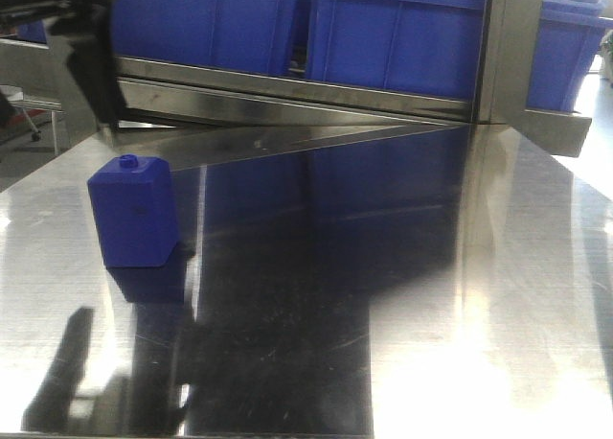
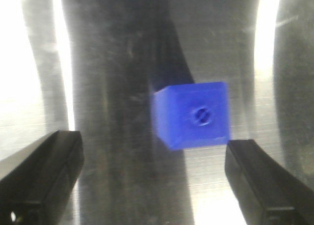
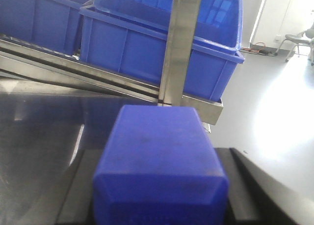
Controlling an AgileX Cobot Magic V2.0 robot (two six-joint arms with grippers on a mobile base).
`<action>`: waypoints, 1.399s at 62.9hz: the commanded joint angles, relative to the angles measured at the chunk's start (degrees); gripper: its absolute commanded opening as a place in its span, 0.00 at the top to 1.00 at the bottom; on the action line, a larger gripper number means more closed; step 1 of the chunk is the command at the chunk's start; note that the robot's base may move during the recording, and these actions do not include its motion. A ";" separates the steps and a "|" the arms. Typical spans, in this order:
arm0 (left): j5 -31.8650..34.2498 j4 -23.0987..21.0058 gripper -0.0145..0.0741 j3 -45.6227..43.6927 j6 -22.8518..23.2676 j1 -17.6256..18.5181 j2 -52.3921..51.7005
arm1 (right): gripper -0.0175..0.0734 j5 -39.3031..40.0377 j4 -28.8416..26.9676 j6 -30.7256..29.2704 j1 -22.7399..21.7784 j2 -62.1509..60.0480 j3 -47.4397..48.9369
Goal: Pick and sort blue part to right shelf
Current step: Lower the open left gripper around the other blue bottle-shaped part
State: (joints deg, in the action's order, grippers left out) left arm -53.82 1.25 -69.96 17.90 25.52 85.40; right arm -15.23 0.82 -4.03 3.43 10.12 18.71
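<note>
One blue part (image 3: pixel 159 173) is clamped in the right tool (image 3: pixel 157 152) before the shelf (image 3: pixel 203 107), where two bins (image 3: pixel 147 53) are seen. The left tool (image 2: pixel 154 142) is spread apart over one squat block (image 2: pixel 194 114).

Most of the table (image 1: pixel 383 314) is wide open. The whole middle and right of the front view is bare steel, so there's loads of room to sweep across. The only thing standing on it is the squat blue block (image 1: pixel 132 214) at the left, with a dark arm (image 1: pixel 86 56) hanging over it in the upper left. Along the top, the blue bins (image 1: pixel 393 36) and the shelf rail (image 1: pixel 287 80) wall off the back edge.

In the right wrist view a steel post (image 3: pixel 179 43) stands dead centre, straight ahead of the blue part (image 3: pixel 159 161), and there's open floor (image 3: pixel 265 112) to the right of it.

In the left wrist view, the left tool (image 2: pixel 154 145) is spread wide around the block. The gap is roomy on the frame's left and much tighter on its right.
</note>
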 commanded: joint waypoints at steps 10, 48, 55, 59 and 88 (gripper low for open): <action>-3.84 1.70 0.10 -8.73 8.63 3.40 4.18 | 0.37 5.14 0.06 -0.05 -0.41 0.47 1.65; -11.49 3.76 0.10 -15.89 11.37 5.15 13.33 | 0.37 5.14 0.06 -0.05 -0.41 0.47 1.65; -11.49 3.89 0.10 -15.89 11.37 5.04 14.40 | 0.37 5.14 0.06 -0.05 -0.41 0.47 1.65; -11.49 3.89 0.10 -15.89 11.37 5.04 15.07 | 0.37 5.14 0.06 -0.05 -0.41 0.47 1.65; -11.93 3.56 0.10 -15.78 11.37 4.79 18.73 | 0.37 5.09 0.06 -0.05 -0.41 0.47 1.65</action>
State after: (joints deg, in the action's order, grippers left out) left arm -65.60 4.59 -83.91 28.72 30.44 106.71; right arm -15.23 0.82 -4.03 3.43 10.12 18.71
